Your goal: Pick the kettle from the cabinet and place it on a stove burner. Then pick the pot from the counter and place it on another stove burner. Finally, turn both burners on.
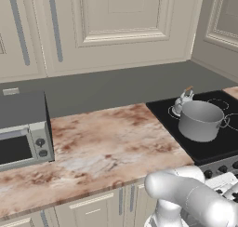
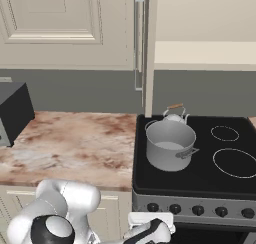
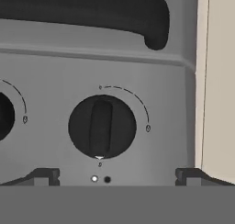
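Note:
The small silvery kettle (image 1: 184,99) (image 2: 175,113) stands on a rear burner of the black stove (image 1: 160,110) (image 2: 220,174). Directly in front of it, on the neighbouring burner, sits the wide grey pot (image 1: 201,121) (image 2: 170,144). My gripper (image 3: 117,175) hangs low in front of the stove's grey control panel, open, with its fingertips (image 3: 46,175) spread either side of a dark round knob (image 3: 102,126) and nothing between them. This is the end knob beside the cream cupboard front (image 3: 220,81). No burner ring glows. The cabinet recess with its beige shelf (image 2: 205,54) is above the stove.
The marble-look counter (image 1: 102,142) (image 2: 75,143) stretches left of the stove, with a grey toaster oven (image 1: 23,133) at its far left. A second knob (image 3: 4,116) sits at the hand view's left edge. The dark oven handle (image 3: 92,12) runs along that view's top.

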Controlling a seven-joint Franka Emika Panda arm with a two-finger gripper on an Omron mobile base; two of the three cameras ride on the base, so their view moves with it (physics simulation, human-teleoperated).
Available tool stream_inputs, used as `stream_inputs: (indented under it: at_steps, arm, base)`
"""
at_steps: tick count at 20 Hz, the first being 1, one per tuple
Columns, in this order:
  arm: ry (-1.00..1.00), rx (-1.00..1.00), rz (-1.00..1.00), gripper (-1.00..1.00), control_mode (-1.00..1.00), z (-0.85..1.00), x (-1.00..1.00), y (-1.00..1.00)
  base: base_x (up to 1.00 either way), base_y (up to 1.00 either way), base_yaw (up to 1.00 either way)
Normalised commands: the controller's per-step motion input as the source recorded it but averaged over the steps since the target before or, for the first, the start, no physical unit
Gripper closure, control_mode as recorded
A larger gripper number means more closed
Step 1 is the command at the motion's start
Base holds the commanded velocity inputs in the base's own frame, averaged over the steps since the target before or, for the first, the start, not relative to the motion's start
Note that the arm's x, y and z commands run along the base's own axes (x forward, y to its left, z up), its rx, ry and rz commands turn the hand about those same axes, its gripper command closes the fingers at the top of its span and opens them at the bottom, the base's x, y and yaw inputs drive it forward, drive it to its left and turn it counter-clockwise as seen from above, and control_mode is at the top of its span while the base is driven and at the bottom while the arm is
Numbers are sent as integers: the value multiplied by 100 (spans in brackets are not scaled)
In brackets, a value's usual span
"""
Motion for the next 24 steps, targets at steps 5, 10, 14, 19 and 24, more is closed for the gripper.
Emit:
stream_inputs:
  at_steps: [5, 10, 14, 19, 24]
  arm:
    - [-4, 2, 0, -100, -100, -22, 8, -19]
    - [-3, 1, 0, -100, -100, -24, 13, -8]
    - [-4, 2, 0, -100, -100, -12, 14, -3]
    - [-6, 1, 0, -100, -100, -1, 10, 0]
    - [-4, 0, 0, -100, -100, 0, 2, 0]
  base:
    - [0, 0, 0]
    - [0, 0, 0]
    - [0, 0, 0]
    - [0, 0, 0]
    - [0, 0, 0]
